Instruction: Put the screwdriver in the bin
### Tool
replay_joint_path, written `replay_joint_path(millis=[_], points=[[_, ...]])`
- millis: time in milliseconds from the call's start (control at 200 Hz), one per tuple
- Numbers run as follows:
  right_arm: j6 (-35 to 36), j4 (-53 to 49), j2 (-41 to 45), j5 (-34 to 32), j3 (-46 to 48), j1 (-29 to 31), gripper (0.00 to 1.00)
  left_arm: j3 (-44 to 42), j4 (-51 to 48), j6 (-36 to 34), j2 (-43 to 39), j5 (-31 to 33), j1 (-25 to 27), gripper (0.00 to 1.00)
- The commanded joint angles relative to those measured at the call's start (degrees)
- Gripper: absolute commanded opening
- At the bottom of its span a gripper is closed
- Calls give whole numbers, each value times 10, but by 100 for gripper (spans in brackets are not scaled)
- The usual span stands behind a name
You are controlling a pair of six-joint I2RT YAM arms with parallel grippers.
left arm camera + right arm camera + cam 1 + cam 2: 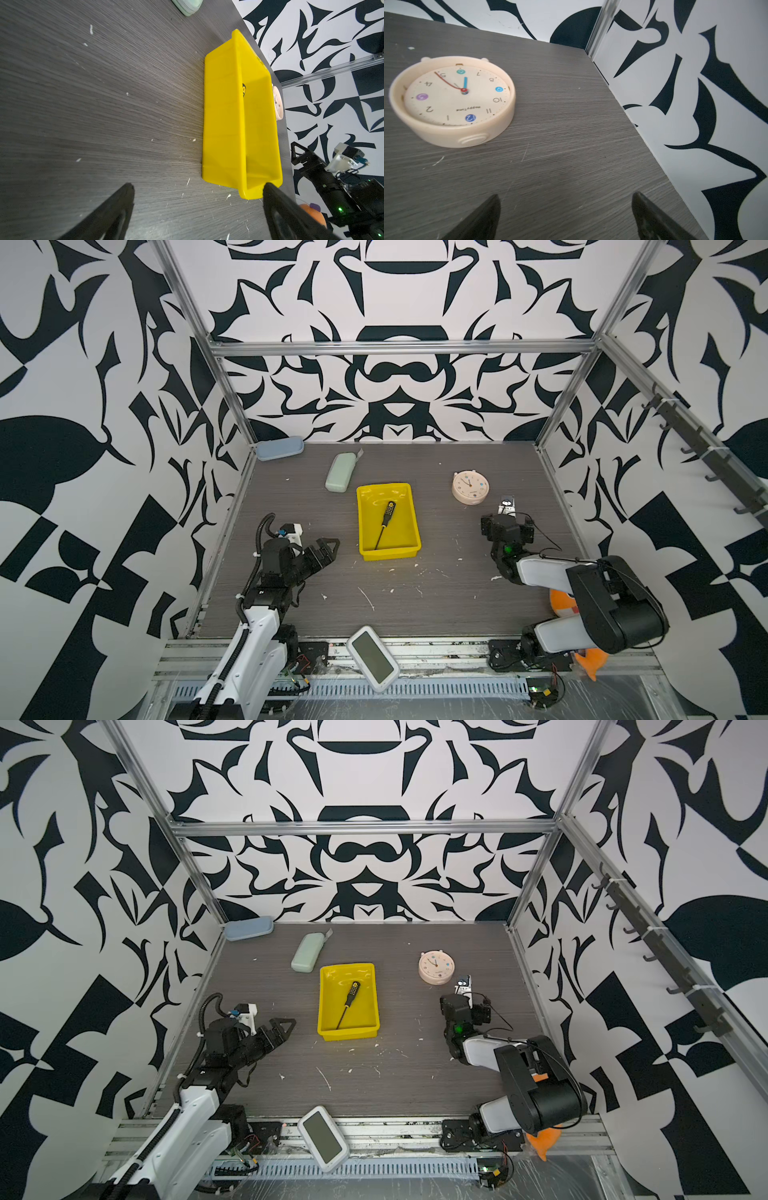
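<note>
Inside bin (360, 526): screwdriver (385, 524) lies flat, free of both arms. L gripper (198, 185), R gripper (565, 197) gape wide, empty, clear of bin. Placing step looks done; next prob. just park arms, no regrasp.

Bin: shallow rectangular bright yellow plastic bin (390, 554), ahead of the black left gripper (198, 186).
Screwdriver: slim screwdriver (388, 512), black ribbed handle with small yellow marks, thin dark metal shaft.
Clock: round cream plastic clock (452, 101) ahead of the black right gripper (566, 195); pale face, dark numerals, teal, blue, purple and navy dots, blue hand, red hand.
Case: pale green oblong case (340, 472).
Tabletop: dark grey wood-grain tabletop (415, 597), white flecks.
Walls: white walls (399, 398), black abstract shapes.
</note>
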State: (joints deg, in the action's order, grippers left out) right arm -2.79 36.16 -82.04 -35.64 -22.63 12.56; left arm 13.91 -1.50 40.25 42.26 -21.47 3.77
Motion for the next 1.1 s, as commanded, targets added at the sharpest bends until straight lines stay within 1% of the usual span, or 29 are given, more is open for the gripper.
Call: replay_joint_path(millis=[0, 80, 115, 135, 170, 190, 205, 240, 260, 280, 320, 370, 440, 475, 515, 550, 605, 635, 665, 705, 735, 780, 815, 845, 890, 970, 1050, 1095], points=[[-48, -45, 1, 59, -45, -45, 100, 2, 11, 11, 4, 24, 1, 99], [-27, -49, -22, 124, -65, -62, 100, 3, 10, 17, 13, 35, 1, 99], [-14, -36, -30, 137, -62, -63, 100, 4, 9, 18, 17, 39, 1, 99], [-8, -2, -40, 146, -45, -63, 100, 5, 7, 18, 20, 42, 1, 99], [12, 121, -60, 159, 1, -63, 100, 11, 2, 17, 24, 52, 1, 99], [13, 149, -58, 167, 22, -62, 100, 15, -2, 16, 26, 58, 1, 99], [-2, 163, -61, 167, 34, -63, 100, 19, -4, 16, 28, 61, 1, 99], [3, 240, -77, 144, 58, -63, 100, 30, -12, 9, 32, 77, 1, 99], [0, 265, -82, 139, 67, -62, 100, 39, -22, 2, 33, 89, 1, 99], [-2, 265, -79, 137, 69, -62, 100, 48, -31, -5, 35, 103, 1, 99], [-6, 225, -67, 134, 58, -62, 100, 70, -49, -22, 37, 134, 1, 99], [-6, 179, -69, 126, 33, -61, 100, 102, -72, -39, 37, 188, 1, 99], [14, 202, -76, 162, 39, -57, 100, 143, -77, -84, 42, 267, 1, 99], [20, 185, -75, 169, 30, -57, 100, 157, -70, -110, 48, 315, 1, 99], [18, 179, -70, 169, 32, -57, 100, 164, -62, -116, 58, 385, 1, 99], [17, 177, -70, 169, 30, -57, 100, 161, -44, -118, 68, 445, 0, 99], [20, 187, -74, 170, 33, -57, 100, 144, 6, -129, 83, 515, 1, 99], [18, 190, -74, 170, 33, -57, 100, 129, 44, -140, 93, 545, 0, 99], [20, 186, -75, 170, 31, -56, 100, 106, 99, -172, 103, 563, 0, 99], [20, 180, -73, 170, 30, -57, 100, 71, 195, -234, 120, 567, 0, 99], [19, 179, -72, 170, 30, -57, 100, 42, 284, -284, 137, 551, -1, 99], [19, 181, -73, 170, 31, -56, 100, 1, 398, -352, 168, 490, -9, 99], [20, 182, -73, 170, 31, -56, 100, -15, 456, -368, 196, 446, -20, 99], [20, 182, -73, 170, 30, -57, 100, -15, 473, -360, 219, 436, -26, 99], [21, 182, -74, 170, 30, -57, 100, 1, 466, -353, 254, 434, -28, 99], [20, 182, -73, 170, 31, -57, 100, 35, 457, -370, 313, 402, -28, 99], [20, 182, -73, 170, 31, -56, 100, 48, 498, -376, 371, 361, -28, 99], [19, 181, -73, 170, 30, -57, 100, 54, 518, -378, 397, 351, -28, 99]])
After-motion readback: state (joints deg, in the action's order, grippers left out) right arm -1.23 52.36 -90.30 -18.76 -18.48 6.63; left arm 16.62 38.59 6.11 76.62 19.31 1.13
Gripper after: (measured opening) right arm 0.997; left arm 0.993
